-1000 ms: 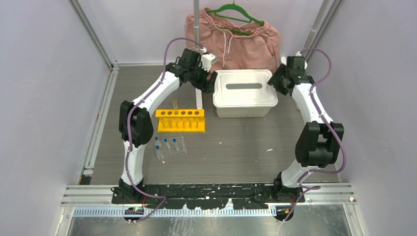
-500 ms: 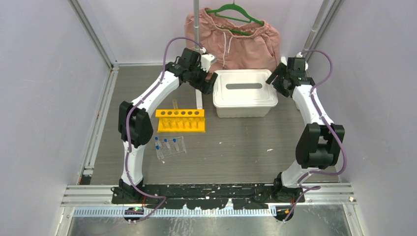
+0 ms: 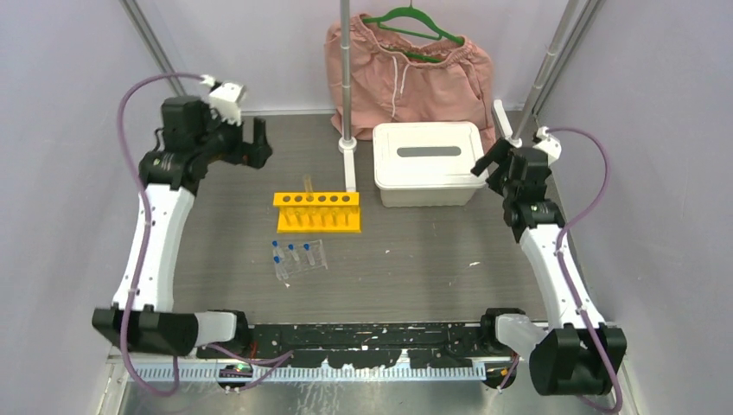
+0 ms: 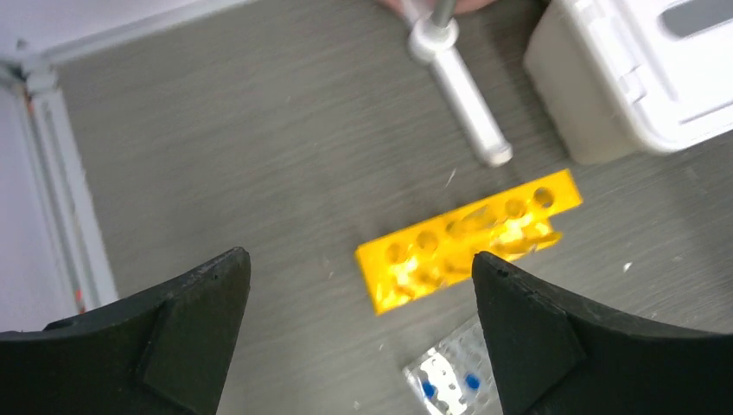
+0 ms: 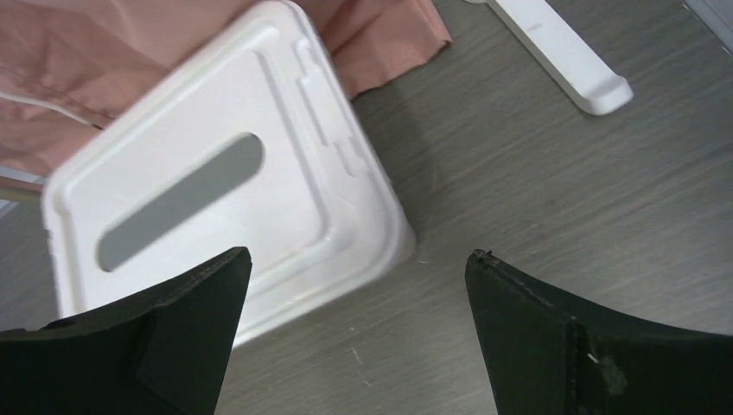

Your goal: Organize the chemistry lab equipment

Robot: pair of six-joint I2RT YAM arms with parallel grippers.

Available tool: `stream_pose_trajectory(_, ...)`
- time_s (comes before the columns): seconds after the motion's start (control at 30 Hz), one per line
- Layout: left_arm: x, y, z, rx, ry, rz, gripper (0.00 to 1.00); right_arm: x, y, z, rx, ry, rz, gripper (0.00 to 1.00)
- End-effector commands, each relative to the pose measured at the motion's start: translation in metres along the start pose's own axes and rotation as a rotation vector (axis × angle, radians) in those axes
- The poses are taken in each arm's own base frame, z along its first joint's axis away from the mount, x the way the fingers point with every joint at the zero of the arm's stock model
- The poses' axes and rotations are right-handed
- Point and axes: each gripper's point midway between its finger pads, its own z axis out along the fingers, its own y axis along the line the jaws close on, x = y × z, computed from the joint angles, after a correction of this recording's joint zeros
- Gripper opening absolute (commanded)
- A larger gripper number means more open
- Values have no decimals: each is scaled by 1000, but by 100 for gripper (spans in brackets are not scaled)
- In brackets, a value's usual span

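Far left of and behind the yellow holed test-tube rack (image 3: pixel 317 211), left tool (image 3: pixel 245 149) now raised and swung clear of the white lidded box (image 3: pixel 430 162), where it hung a moment ago. Stands spread wide, pinches nothing. Right tool (image 3: pixel 497 164), just beyond the box on the side away from the rack, likewise backed off and fully spread, empty.

Reads as a let-go of the box and a reset, which frees both arms for the loose pieces. Leaves most of the sorting undone, judging by the layout: clear plastic tray (image 3: pixel 321 255) just in front of the rack, small clear blue-capped tubes (image 3: pixel 291 252) lying in it, only one slim clear tube (image 3: pixel 307 183) upright near the rack's middle, in a hole or not cannot be told.

Rack: rigid opaque yellow plastic, one row of round holes, stepped front. Tray: thin, glossy, see-through. Box: matte white plastic, rounded corners, grey slot in the lid. Bench (image 3: pixel 432 251): flat grey, fine wood grain, a few white flecks.
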Motion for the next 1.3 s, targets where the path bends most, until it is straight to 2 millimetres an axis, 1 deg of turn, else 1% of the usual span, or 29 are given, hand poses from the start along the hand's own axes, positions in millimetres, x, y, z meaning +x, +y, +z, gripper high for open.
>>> stream_pose_trajectory(0.0, 62, 31, -9, 0, 48, -64, 100, 8, -33, 4, 86, -116, -34, 100)
stream_pose_trajectory(0.03, 81, 40, -10, -16, 66, -92, 100, 16, -42, 4, 113, -109, -52, 100)
stream_pose_trajectory(0.07, 96, 50, -11, -35, 74, -113, 100, 26, -54, 5, 149, -100, -61, 100)
stream_pose_trajectory(0.1, 109, 56, -11, -46, 81, -125, 100, 32, -60, 5, 167, -99, -62, 100)
stream_pose_trajectory(0.13, 120, 61, -10, -62, 86, -136, 100, 39, -66, 5, 174, -100, -60, 100)
stream_pose_trajectory(0.2, 144, 70, -4, -89, 84, -144, 100, 46, -69, 3, 148, -136, -52, 100)
stream_pose_trajectory(0.33, 183, 72, 11, -86, 35, -182, 100, 52, -74, 4, 82, -253, -52, 100)
stream_pose_trajectory(0.43, 205, 68, 26, -72, 4, -215, 100, 56, -77, 7, 52, -318, -75, 100)
stream_pose_trajectory(0.47, 206, 70, 32, -78, -25, -217, 100, 55, -77, 9, 40, -347, -77, 100)
stream_pose_trajectory(0.6, 218, 82, 52, -120, -92, -244, 100, 61, -81, 22, 34, -390, -103, 100)
stream_pose_trajectory(0.7, 226, 84, 64, -114, -96, -303, 100, 66, -88, 29, 50, -408, -135, 100)
stream_pose_trajectory(0.8, 231, 88, 74, -130, -149, -315, 100, 70, -94, 36, 81, -402, -156, 100)
stream_pose_trajectory(0.87, 231, 92, 78, -147, -203, -299, 100, 70, -94, 40, 78, -412, -177, 100)
stream_pose_trajectory(0.9, 227, 94, 81, -155, -231, -298, 100, 72, -95, 42, 78, -411, -186, 100)
stream_pose_trajectory(0.97, 225, 95, 84, -151, -241, -306, 100, 77, -96, 48, 80, -396, -202, 100)
stream_pose_trajectory(1.13, 216, 102, 90, -171, -307, -320, 100, 81, -99, 56, 83, -406, -231, 100)
stream_pose_trajectory(1.23, 219, 103, 92, -176, -291, -342, 100, 84, -100, 62, 86, -405, -227, 100)
stream_pose_trajectory(1.27, 223, 102, 92, -175, -261, -351, 100, 85, -100, 63, 85, -404, -228, 100)
